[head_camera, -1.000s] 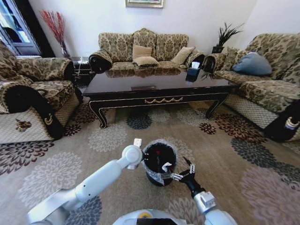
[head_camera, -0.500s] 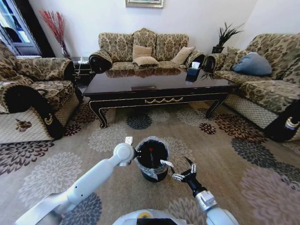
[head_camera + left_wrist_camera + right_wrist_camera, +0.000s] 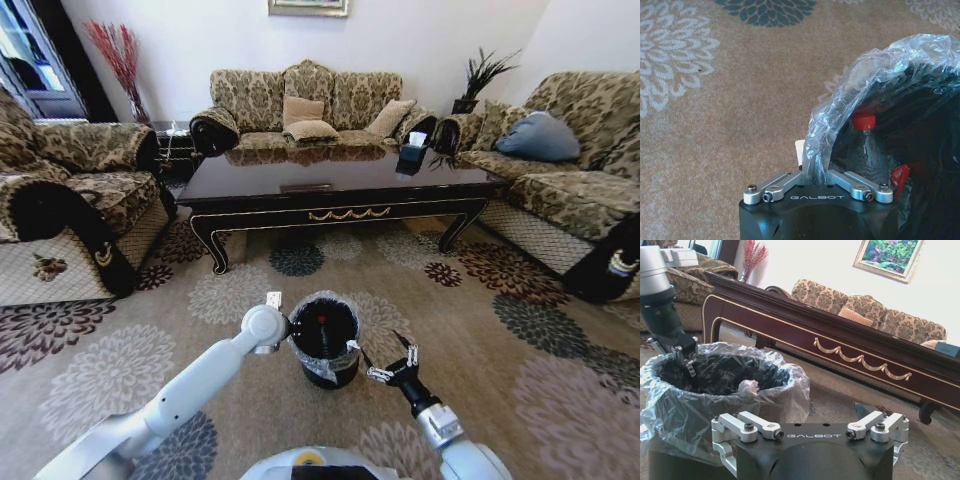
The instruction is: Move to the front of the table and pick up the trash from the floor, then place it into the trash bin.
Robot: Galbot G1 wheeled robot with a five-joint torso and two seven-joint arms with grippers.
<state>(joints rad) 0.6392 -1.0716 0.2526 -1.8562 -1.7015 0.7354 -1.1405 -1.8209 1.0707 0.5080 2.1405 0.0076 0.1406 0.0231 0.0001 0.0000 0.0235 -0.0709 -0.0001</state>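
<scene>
The black trash bin (image 3: 323,345) with its clear liner stands on the patterned floor (image 3: 500,330) in front of the dark table (image 3: 340,190). My left gripper (image 3: 291,328) is at the bin's left rim. In the left wrist view this left gripper (image 3: 815,175) is shut on the liner-covered rim (image 3: 850,100). Trash lies inside the bin: a clear bottle with a red cap (image 3: 863,147) and a crumpled white paper (image 3: 747,386). My right gripper (image 3: 386,364) hangs open just right of the bin, holding nothing.
Sofas ring the carpet: one on the left (image 3: 60,200), one behind the table (image 3: 310,110) and one on the right (image 3: 570,170). A dark tissue box (image 3: 412,152) sits on the table. Open carpet stretches between the bin and the table.
The left gripper has drawn the bin slightly left and away from me. The right gripper, at the bin's rim a second ago, now stands just clear of it.
</scene>
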